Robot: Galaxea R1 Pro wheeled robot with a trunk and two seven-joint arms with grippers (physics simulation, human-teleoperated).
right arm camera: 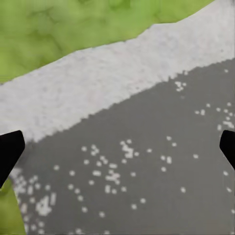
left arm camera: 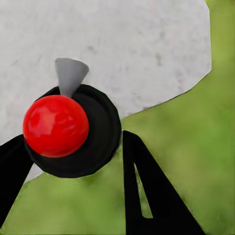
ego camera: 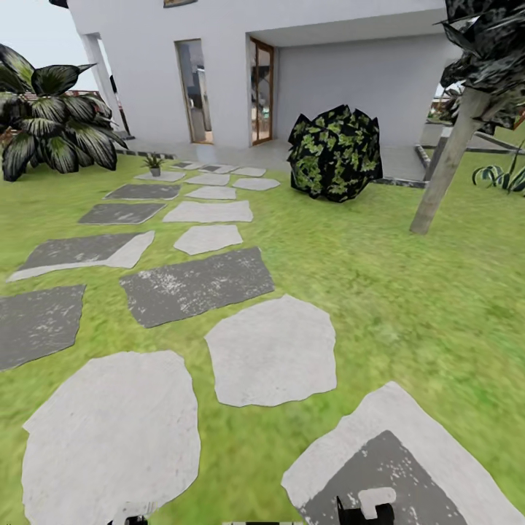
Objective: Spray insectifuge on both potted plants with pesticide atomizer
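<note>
- Travel phase, by my reading: the robot stands on the lawn [ego camera: 408,306] among the grey stepping stones [ego camera: 273,350], facing a white house [ego camera: 350,73].
- One potted plant [ego camera: 153,161] sits far ahead, a small green rosette in a grey pot. It is on one of the last stones, near the house terrace.
- Left end effector [left arm camera: 73,137]: the black fingers [left arm camera: 152,196] are closed on the atomizer. Between them is a red dome [left arm camera: 55,125] on a black round part. Pale stone and grass lie underneath.
- Right end effector [right arm camera: 117,147]: the fingertips sit at the far edges of its view, wide apart and empty, above a dark speckled stone [right arm camera: 147,161].
- The step in hand is carrying the atomizer to the potted plant.
- Drive along the stone path, and steer well wide of the dark bush [ego camera: 335,153] and the leaning trunk [ego camera: 445,168] to the right.
- Keep both arms tucked low while rolling.
- Stop short of the plant, so the pot is not nudged and an arm has room to come down.
</note>
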